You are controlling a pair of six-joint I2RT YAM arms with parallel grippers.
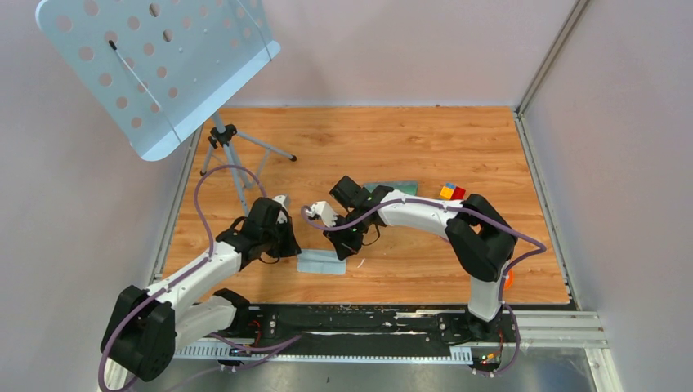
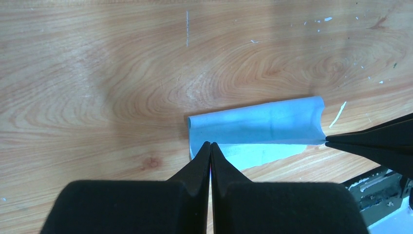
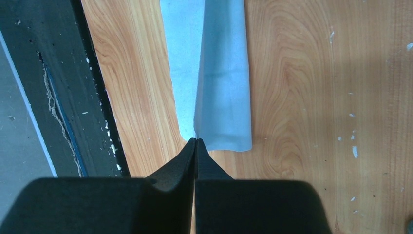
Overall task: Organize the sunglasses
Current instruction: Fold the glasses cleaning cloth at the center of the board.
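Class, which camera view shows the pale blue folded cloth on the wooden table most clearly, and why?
Left wrist: the pale blue folded cloth appears close, nearly whole, fold visible. The right wrist view cuts the cloth off at the frame edge; the top view shows the cloth tiny.

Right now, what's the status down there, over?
Grippers: left gripper shut on cloth edge, right gripper shut on its other end. Cloth folded over. No sunglasses in view. Behind right arm, teal case, partly hidden.

No legible text or labels
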